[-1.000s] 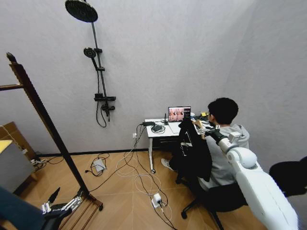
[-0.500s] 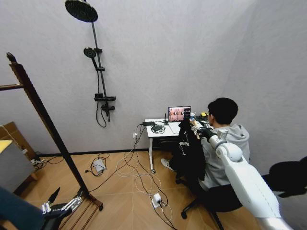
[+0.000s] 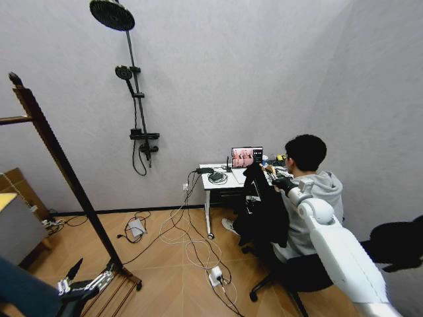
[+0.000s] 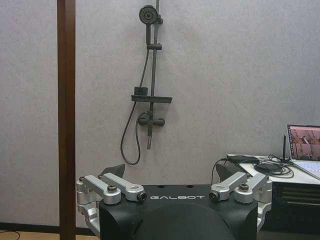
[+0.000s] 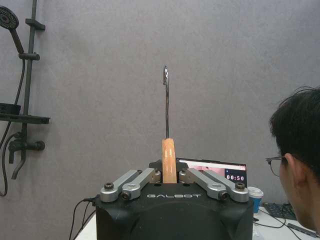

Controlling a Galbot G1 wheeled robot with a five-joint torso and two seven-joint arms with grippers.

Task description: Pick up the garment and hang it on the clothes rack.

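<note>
The garment [image 3: 266, 210], a black jacket, hangs from my right gripper [image 3: 283, 184] out at the right, in front of a seated person. In the right wrist view my right gripper [image 5: 169, 176] is shut on the neck of the light wooden hanger [image 5: 169, 159], and its metal hook [image 5: 166, 97] points straight up. The clothes rack [image 3: 56, 153], dark reddish-brown with a knob finial [image 3: 14, 78], stands at the far left. My left gripper [image 3: 74, 281] is low beside the rack's foot, open and holding nothing; its own view shows the left gripper [image 4: 172, 171] near the rack upright [image 4: 66, 115].
A person [image 3: 310, 198] sits on an office chair at a white desk [image 3: 218, 179] with a laptop [image 3: 246, 157]. Loose cables [image 3: 188, 241] and a power brick lie on the wooden floor. A shower fixture [image 3: 135, 99] is mounted on the wall. A black chair [image 3: 400, 243] stands at the right edge.
My right arm has reached farther out and a little left, and its gripper has closed on the hanger. The left arm and the rack have not moved.
</note>
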